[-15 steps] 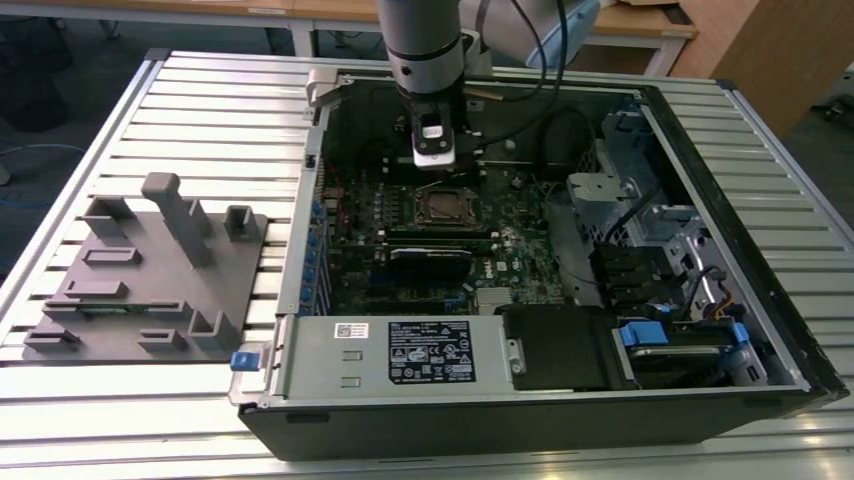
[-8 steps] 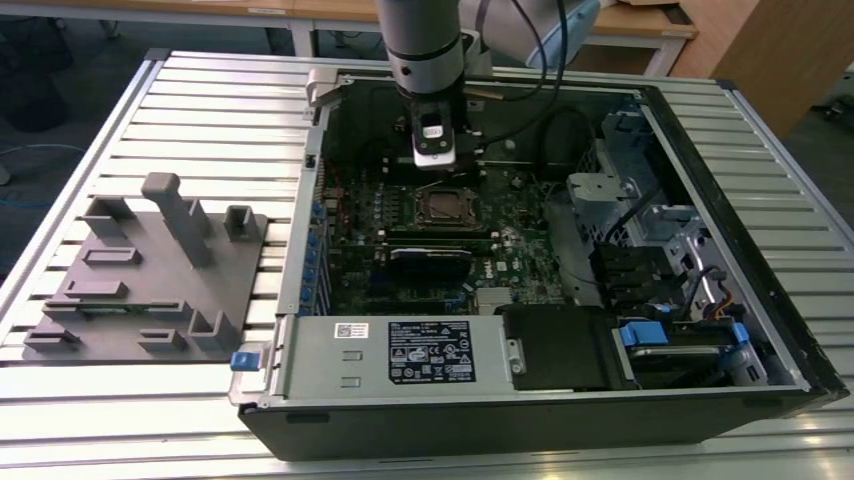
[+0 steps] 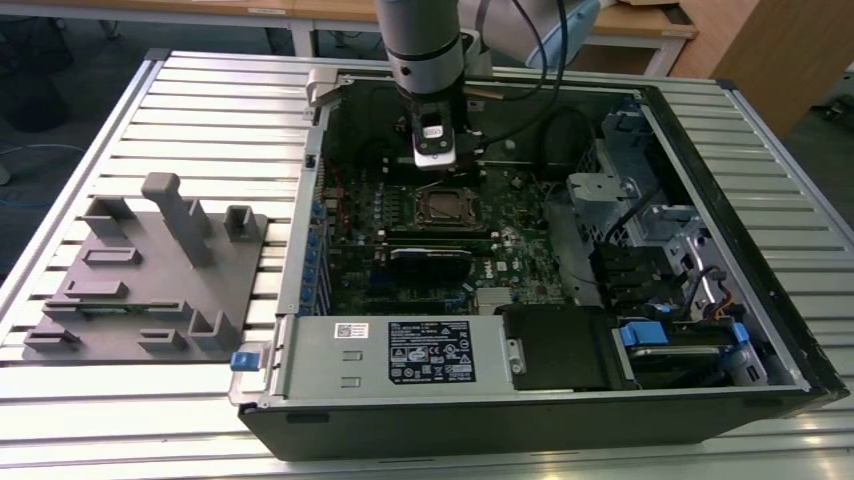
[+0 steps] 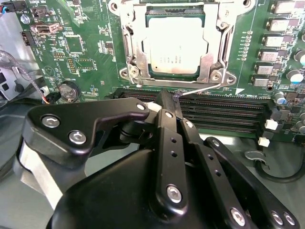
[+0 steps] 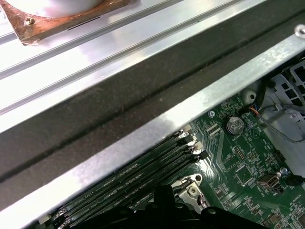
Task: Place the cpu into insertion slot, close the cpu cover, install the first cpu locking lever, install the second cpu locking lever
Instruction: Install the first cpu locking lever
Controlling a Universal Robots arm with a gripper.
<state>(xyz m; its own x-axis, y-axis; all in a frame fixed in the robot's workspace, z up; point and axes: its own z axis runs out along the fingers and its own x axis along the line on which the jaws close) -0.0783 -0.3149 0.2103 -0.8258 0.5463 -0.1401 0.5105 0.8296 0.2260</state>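
Observation:
In the second wrist view the cpu (image 4: 174,47) lies flat in the insertion slot (image 4: 213,33), its dull metal top showing through the window of the cpu cover (image 4: 136,55), which lies down over it. A thin wire locking lever (image 4: 202,88) runs along the socket's edge nearest the memory slots. My gripper (image 4: 172,101) is shut, fingertips together and touching the lever's hooked end. In the exterior view the gripper (image 3: 439,160) hangs inside the open computer case just behind the socket (image 3: 445,205).
Long black memory slots (image 4: 228,114) lie right beside the socket, under the fingers. The case walls (image 3: 310,200), a drive cage (image 3: 627,200), cables and the power supply (image 3: 400,352) ring the board. A grey fixture (image 3: 147,270) sits on the table at the exterior view's left.

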